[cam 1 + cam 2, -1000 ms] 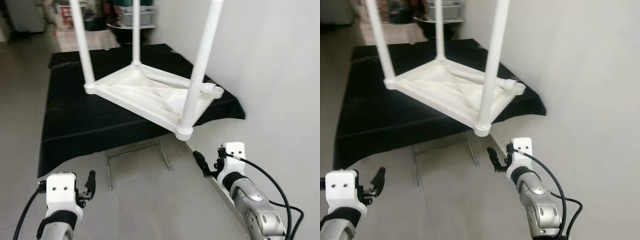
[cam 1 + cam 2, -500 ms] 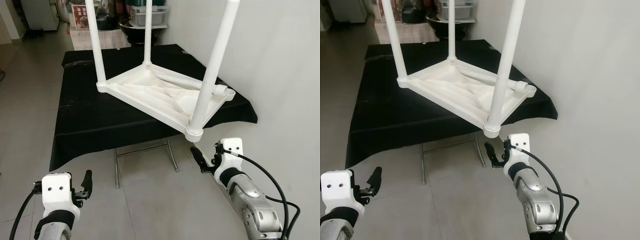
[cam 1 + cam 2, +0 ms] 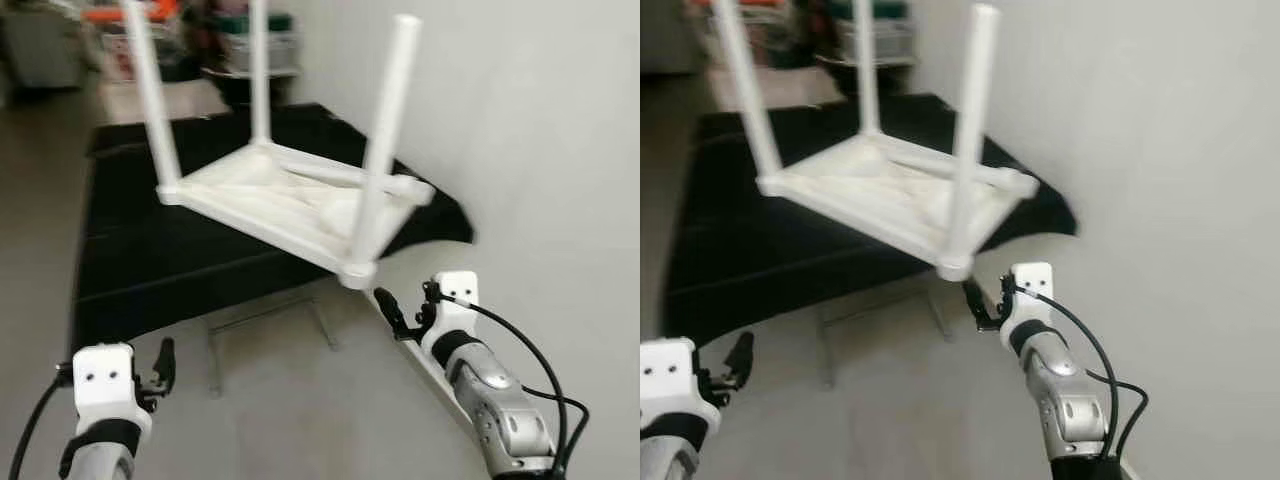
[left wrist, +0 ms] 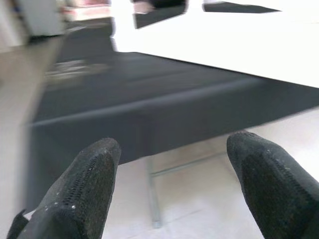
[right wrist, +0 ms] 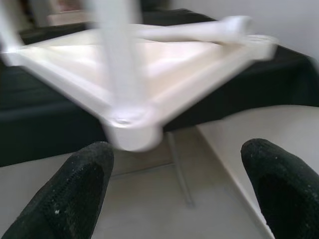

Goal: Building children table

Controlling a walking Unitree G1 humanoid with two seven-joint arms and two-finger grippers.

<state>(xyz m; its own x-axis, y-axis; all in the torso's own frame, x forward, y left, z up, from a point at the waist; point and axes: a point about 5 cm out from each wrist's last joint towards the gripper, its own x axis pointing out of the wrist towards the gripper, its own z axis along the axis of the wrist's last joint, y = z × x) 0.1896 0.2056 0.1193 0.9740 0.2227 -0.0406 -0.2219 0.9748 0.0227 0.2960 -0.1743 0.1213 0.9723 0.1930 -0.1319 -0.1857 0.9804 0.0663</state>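
Upturned table just beyond right pincer, blurred

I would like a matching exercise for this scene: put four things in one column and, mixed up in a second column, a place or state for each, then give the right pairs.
1. white children table
2. loose white leg
3. black cloth
4. right gripper

A. covers the folding stand
B. open, below the near corner
C. upside down, three legs up
D. lies flat in the upturned top

Pairs: 1-C, 2-D, 3-A, 4-B

Open floor ahead, white table corner overhanging, wall close right
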